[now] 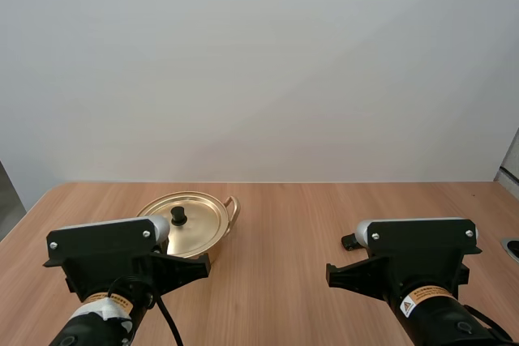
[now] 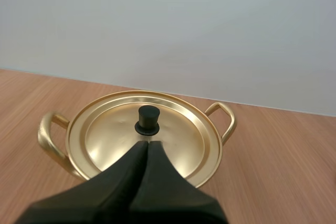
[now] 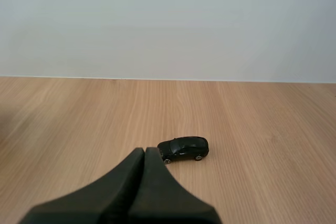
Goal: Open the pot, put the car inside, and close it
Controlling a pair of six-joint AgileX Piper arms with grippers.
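Desk (image 1: 284, 224) of pale wood fills the lower half of the high view. On it, left of centre, sits the brass-coloured pot (image 2: 44, 139) with its lid (image 2: 173, 135) on, so nothing of the task is done yet. The lid looks like thin, slick metal, stiff and probably light.

The left claw (image 2: 147, 145) is pressed together into one dark wedge, tips just short of the pot's lid, holding nothing. The right claw (image 3: 145, 151) is pressed together likewise, also empty.

The lid's black knob (image 2: 148, 120) stands upright at its middle and seems the only sensible place to take hold.

The car (image 3: 183, 149), small, black and glossy, stands on its wheels just beyond the right claw's tips, well apart from the pot. Its long axis runs across the claw's line of reach, roughly along the desk's far edge; the lower end (likely the bonnet) is nearest the tips. It should be light and rigid, apt to roll lengthwise, so pinching across its flanks seems safest.
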